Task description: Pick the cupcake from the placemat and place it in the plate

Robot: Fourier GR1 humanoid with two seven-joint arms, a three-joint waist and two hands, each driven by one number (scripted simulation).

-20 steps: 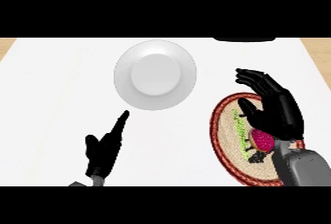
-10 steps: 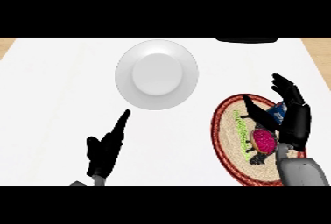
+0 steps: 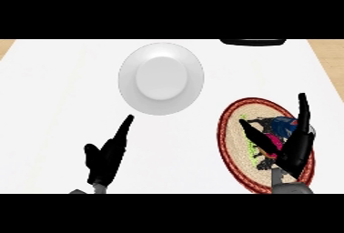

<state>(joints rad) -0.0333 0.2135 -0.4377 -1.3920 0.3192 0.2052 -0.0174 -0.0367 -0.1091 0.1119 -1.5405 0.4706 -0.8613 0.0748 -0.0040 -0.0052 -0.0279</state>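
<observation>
The cupcake [image 3: 279, 129], magenta, sits on the round woven placemat [image 3: 232, 136] with a red rim at the right. My right hand [image 3: 295, 150] stands edge-on over the mat, fingers straight on the cupcake's right side and thumb on its left, open and partly hiding it. The white plate [image 3: 161, 78] lies at the upper middle, nothing on it. My left hand [image 3: 105, 159] rests open at the lower left, fingers pointing up toward the plate.
The counter top is white. A dark object [image 3: 253, 42] shows at the far edge, upper right. A wooden strip [image 3: 329, 59] borders the counter on the right.
My right hand has turned edge-on and drawn back down toward me, so its thumb and fingers now flank the cupcake. The left hand has not moved.
</observation>
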